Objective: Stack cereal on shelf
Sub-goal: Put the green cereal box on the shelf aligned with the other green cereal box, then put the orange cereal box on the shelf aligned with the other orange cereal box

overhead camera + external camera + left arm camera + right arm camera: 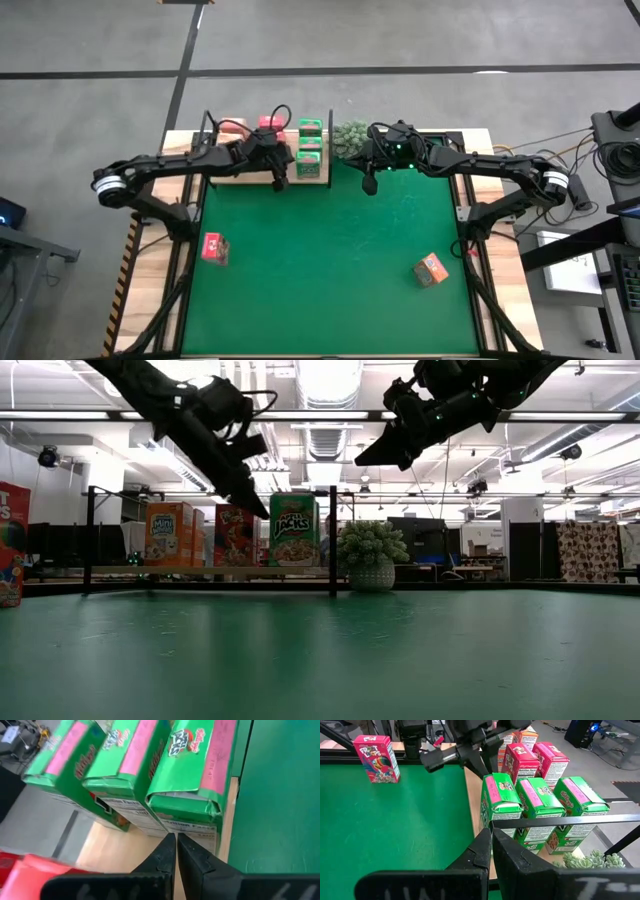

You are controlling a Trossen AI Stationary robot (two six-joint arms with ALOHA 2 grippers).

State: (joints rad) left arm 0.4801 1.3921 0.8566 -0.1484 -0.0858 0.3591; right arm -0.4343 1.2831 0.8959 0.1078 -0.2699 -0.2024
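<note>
The shelf (226, 176) stands at the mat's far edge, its wood board (115, 851) between black uprights (332, 540). On it stand three green cereal boxes (535, 802) in a row, pink-red boxes (535, 762) to the left of them and an orange box (168, 533). One pink-red box (214, 248) and one orange box (432, 270) rest on the green mat. My left gripper (176, 838) is shut and empty, above the board's near edge beside the nearest green box (192, 785). My right gripper (491, 833) is shut and empty, raised over the mat to the right of the shelf.
A bushy grey-green plant (350, 138) in a pot (372, 575) stands just right of the shelf, under my right arm. The green mat (330, 270) lies open between the two loose boxes. A black rail (570, 820) of the shelf runs just right of the green boxes.
</note>
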